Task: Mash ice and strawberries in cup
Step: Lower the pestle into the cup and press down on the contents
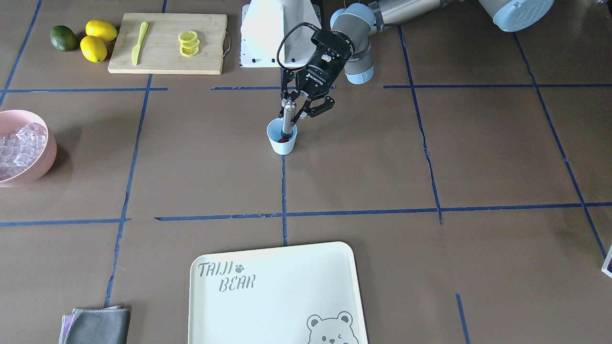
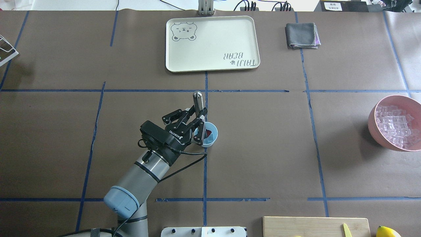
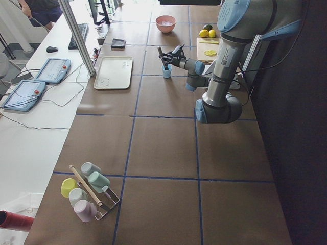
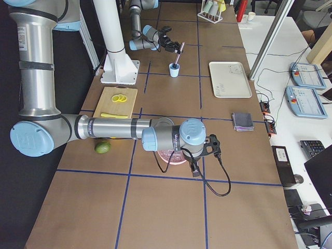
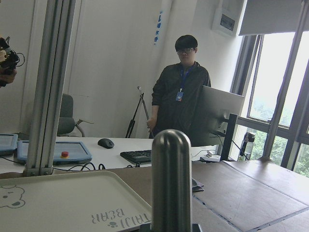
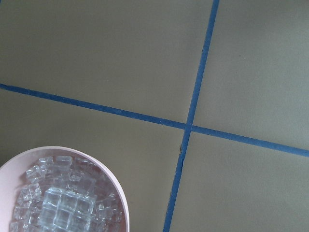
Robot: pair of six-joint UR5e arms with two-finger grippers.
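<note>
Light blue tapered handleless cup [image 2: 212,137]: upright near the centre of the brown paper-covered counter [image 2: 263,148], on a blue tape line.
Contents: one small bumpy red strawberry [image 2: 208,132] at the bottom, with the lower end of a brushed-steel round-topped muddler rod [image 2: 197,100] reaching into the cup beside it. Whether any ice lies in the cup cannot be told.

Black two-finger left hand [image 2: 200,121]: clamped on the rod's middle, above the rim at the cup's 10 o'clock. The rod is tilted, its top leaning toward 12 o'clock.

Pink round bowl [image 2: 373,123]: at 3 o'clock from the cup, well in from the counter's edges, heaped with small clear ice cubes [image 2: 396,126].

The right hand [image 4: 211,145]: just beside and above the bowl; its fingers are wide open.

Cream rectangular tray with bear print [image 2: 213,49]: at 12 o'clock, against the far edge.

Folded grey cloth [image 2: 301,35]: at 1 o'clock.

Wooden cutting board [image 1: 167,24]: at 5 o'clock by the near edge, carrying stacked lemon slices [image 1: 189,43] and a yellow-green knife [image 1: 138,43]. Just beside it lie two whole lemons [image 1: 101,30] and a dark green fruit [image 1: 63,38].

The cup stands well apart from tray, bowl and board, with brown counter on every side.
</note>
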